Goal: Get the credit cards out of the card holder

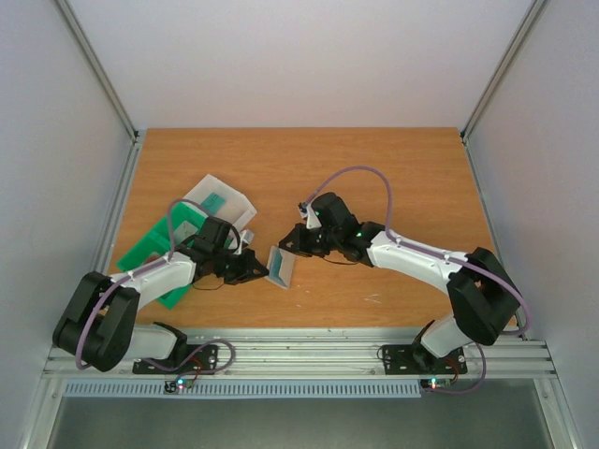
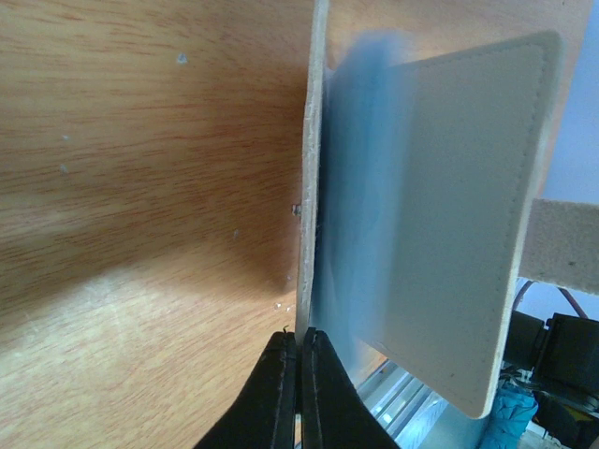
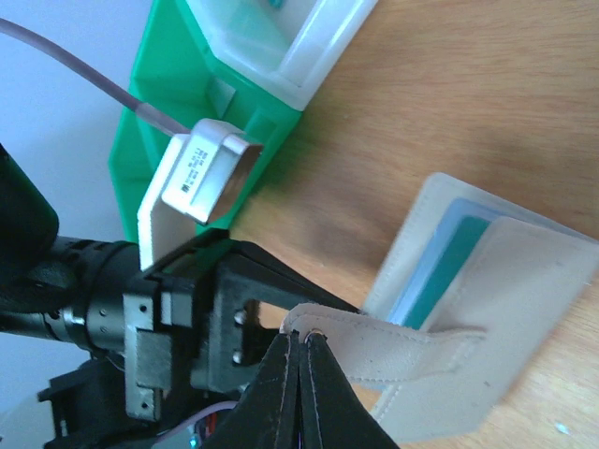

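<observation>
The card holder, a pale two-panelled sleeve, is held off the table between both grippers. My left gripper is shut on the edge of one panel; the other panel stands open to the right. My right gripper is shut on the holder's side tab. Credit cards sit inside the open holder: a teal one and a pale blue one in the right wrist view, and a bluish blur in the left wrist view. No red card shows.
A green compartmented tray and a clear plastic box holding a teal card lie to the left behind my left arm. They also show in the right wrist view: the tray and the box. The table's front edge is near.
</observation>
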You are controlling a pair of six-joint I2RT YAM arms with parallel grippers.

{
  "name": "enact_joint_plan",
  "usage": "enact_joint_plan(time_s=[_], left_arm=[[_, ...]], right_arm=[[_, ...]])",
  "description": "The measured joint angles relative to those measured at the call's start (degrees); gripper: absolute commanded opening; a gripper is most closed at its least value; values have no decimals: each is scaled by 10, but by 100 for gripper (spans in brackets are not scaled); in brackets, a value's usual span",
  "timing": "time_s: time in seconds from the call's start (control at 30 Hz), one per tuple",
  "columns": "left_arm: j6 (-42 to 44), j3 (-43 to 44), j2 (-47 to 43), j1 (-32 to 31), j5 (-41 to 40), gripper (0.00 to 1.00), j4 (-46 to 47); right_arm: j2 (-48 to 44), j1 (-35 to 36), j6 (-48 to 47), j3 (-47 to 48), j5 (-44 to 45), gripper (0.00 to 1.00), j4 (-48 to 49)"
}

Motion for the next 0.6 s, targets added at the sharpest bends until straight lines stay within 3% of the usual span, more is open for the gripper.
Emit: enact_joint_plan(time_s=[0.27,0.43,0.6], left_arm=[[-9,-7,0,-2,-3,0,6],[-10,-8,0,-2,-3,0,8],[-12,-16,0,-2,-2,0,21]], right_arm=[[12,-8,14,-10,-12,2,6],[-29,-21,-11,-41,28,6,-60],[-72,-26,-42,-65,84,26,-144]])
